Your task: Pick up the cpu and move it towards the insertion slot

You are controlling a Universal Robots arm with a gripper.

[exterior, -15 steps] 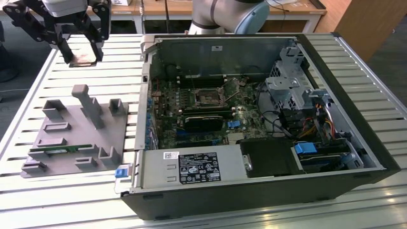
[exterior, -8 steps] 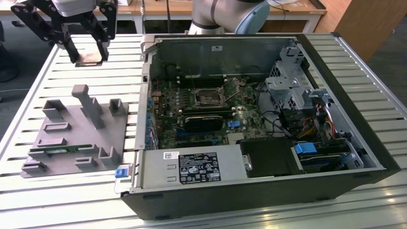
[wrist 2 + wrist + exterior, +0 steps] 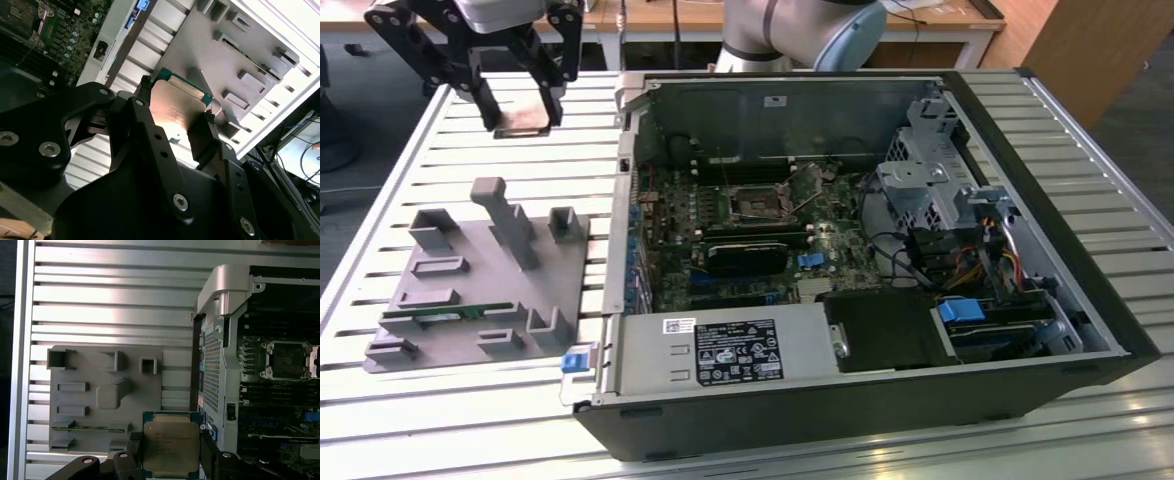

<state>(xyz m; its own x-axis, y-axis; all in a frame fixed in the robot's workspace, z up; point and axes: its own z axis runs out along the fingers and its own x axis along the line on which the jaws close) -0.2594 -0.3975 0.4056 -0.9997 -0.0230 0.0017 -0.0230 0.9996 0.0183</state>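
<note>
The cpu (image 3: 171, 447), a small flat square chip with a silver-grey metal lid and a green rim, sits clamped between the two black fingers of the gripper (image 3: 171, 460), one finger pressed to each opposite edge; in the second wrist view the same chip (image 3: 180, 107) shows its smooth, shiny face catching warm light between the fingers (image 3: 207, 137). In the exterior view the gripper (image 3: 527, 118), a black jointed metal pincer, hangs high above the slatted white metal table (image 3: 494, 160), at the exterior view's upper left, with the chip (image 3: 527, 128) held at its tips, clear of the table.

Below and nearer the camera lies the grey moulded plastic fixture tray (image 3: 480, 275), matte, with upright blocks and rectangular pockets; a long thin green memory stick (image 3: 447, 313) rests in one of its grooves. In the first wrist view the held chip overlaps the edge of this tray (image 3: 100, 395).

To the exterior view's right stands the open black computer case (image 3: 881, 260), lying on its side with its circuit board exposed. The insertion slot (image 3: 761, 198), a square socket with a dark centre and a shiny metal frame, sits on that board, well apart from the chip; in the first wrist view the socket (image 3: 289, 360) lies beyond the case's perforated silver wall (image 3: 212, 370)
</note>
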